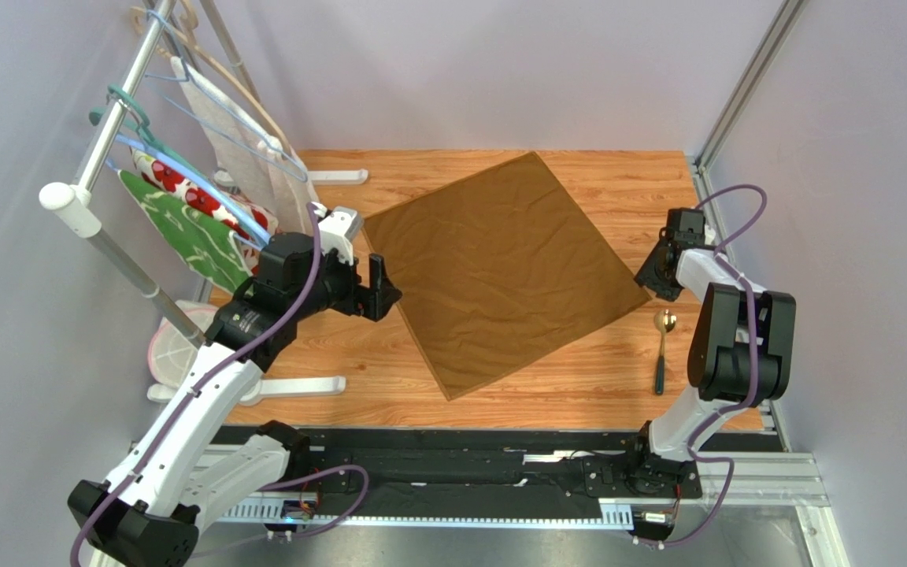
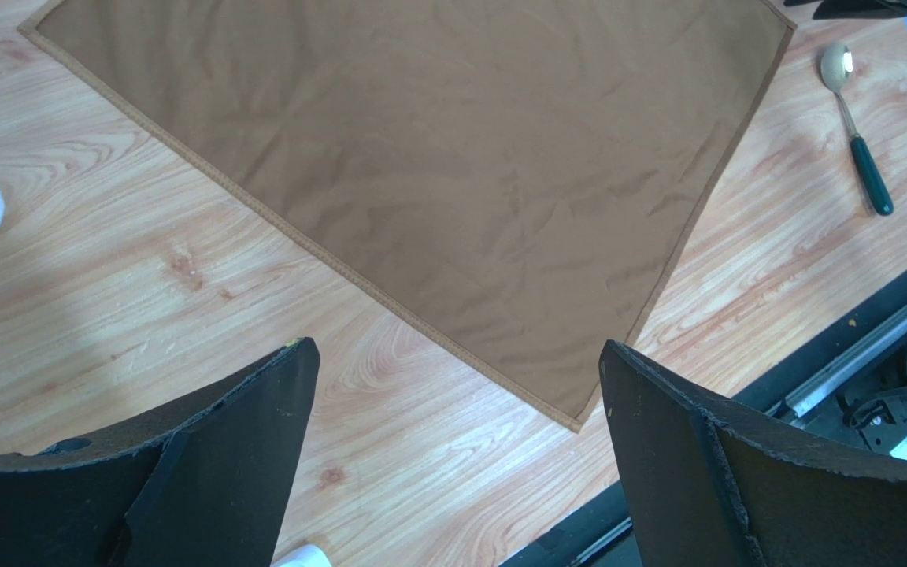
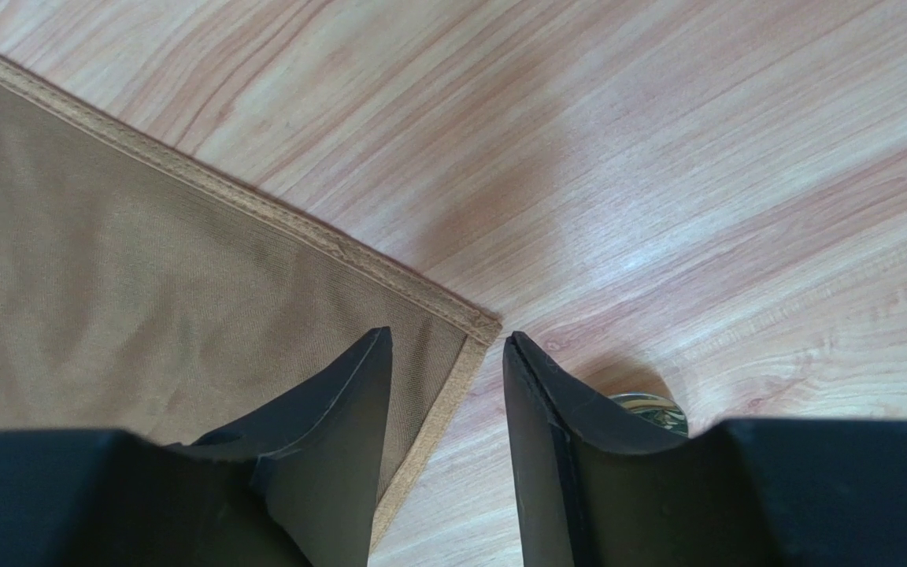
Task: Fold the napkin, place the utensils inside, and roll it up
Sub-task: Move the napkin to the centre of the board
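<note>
The golden-brown napkin (image 1: 500, 266) lies flat and unfolded on the wooden table, turned like a diamond. It also shows in the left wrist view (image 2: 458, 154) and the right wrist view (image 3: 127, 295). A spoon with a dark green handle (image 1: 661, 349) lies on the wood just right of the napkin and shows in the left wrist view (image 2: 855, 118). My left gripper (image 1: 385, 289) is wide open and empty above bare wood by the napkin's left edge (image 2: 456, 354). My right gripper (image 1: 648, 278) is low at the napkin's right corner, jaws a little apart, one on each side of the hem (image 3: 446, 343).
A white clothes rack at the left holds hangers with a green leaf-patterned cloth (image 1: 186, 236) and a white cloth with red flowers (image 1: 204, 195). Its white feet (image 1: 305, 386) rest on the table. A black rail (image 1: 482, 455) runs along the near edge.
</note>
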Robot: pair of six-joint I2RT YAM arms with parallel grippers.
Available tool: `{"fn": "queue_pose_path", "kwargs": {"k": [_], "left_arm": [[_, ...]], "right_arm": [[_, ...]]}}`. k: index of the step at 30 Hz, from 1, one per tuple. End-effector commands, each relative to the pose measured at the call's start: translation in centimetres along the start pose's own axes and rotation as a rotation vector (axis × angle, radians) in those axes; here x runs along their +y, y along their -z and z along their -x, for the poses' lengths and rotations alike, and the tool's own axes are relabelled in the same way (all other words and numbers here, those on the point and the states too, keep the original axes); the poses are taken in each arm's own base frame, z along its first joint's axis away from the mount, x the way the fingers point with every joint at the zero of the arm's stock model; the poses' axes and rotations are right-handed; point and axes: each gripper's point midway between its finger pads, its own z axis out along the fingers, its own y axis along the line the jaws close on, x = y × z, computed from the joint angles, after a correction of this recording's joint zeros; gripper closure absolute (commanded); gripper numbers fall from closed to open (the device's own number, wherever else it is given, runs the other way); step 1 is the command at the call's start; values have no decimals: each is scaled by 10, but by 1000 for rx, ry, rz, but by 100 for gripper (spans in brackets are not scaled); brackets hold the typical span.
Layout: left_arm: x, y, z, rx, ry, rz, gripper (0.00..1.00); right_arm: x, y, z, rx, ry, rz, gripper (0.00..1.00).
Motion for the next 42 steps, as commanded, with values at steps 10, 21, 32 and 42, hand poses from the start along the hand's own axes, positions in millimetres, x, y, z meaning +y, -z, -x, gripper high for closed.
{"fn": "queue_pose_path", "kwargs": {"k": [10,21,32,42], "left_arm": [[-2,-1,6,-18,12,-21,3],[0,-2,6,-17,16,-15,3],[2,-2,7,-20,20,-10,3],[2,-2,7,-22,21,-11,3]], "right_arm": [[-17,-12,-15,16,6,-44,61],[-18,-28,-18,28,21,-41,69],[-18,-34,-18,37,21,-20,92],[-16,-20,8,-24,16,-4,100]]}}
